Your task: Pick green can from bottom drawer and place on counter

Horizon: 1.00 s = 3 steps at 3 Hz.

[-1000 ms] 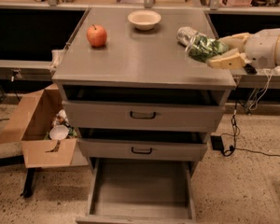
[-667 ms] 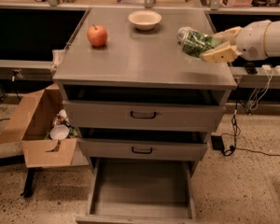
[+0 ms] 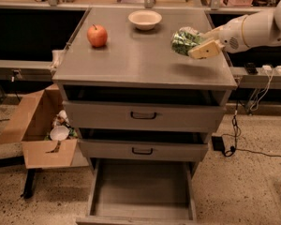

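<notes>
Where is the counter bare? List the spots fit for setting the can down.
The front half of the counter, from below the apple across to the right edge, is bare. So is the middle, between apple and green can. The back is crowded: bowl at centre, and on the right the gripper holds the can above the surface.

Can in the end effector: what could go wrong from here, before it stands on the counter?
The end effector holds the can tilted above the counter, close to its side edge. Released like this, it might tip and roll off that edge. A careless swing could knock the bowl nearby.
</notes>
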Each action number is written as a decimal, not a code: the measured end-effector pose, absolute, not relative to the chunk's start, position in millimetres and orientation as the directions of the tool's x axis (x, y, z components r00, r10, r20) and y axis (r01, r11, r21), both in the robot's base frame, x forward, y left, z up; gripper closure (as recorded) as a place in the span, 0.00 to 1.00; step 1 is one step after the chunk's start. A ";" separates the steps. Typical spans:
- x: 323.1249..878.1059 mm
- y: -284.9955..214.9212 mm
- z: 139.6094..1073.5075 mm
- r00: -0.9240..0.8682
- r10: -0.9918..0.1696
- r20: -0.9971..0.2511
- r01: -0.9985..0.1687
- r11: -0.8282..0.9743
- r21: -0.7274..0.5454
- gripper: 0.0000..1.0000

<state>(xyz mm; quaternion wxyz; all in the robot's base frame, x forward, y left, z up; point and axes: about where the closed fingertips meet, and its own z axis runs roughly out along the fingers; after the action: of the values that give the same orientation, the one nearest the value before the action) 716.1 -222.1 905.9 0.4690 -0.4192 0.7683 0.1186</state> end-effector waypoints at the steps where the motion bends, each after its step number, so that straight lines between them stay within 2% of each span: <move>1: 736.8 -213.5 893.9 -0.257 -0.534 -0.806 -0.761 0.626 -0.172 1.00; 2: 756.6 -203.4 884.3 -0.280 -0.550 -0.787 -0.772 0.617 -0.156 0.82; 3: 771.3 -197.6 872.9 -0.311 -0.553 -0.773 -0.772 0.622 -0.134 0.58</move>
<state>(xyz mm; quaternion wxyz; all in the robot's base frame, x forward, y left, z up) 771.3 -197.6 872.9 0.4156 -0.4144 0.7988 0.1318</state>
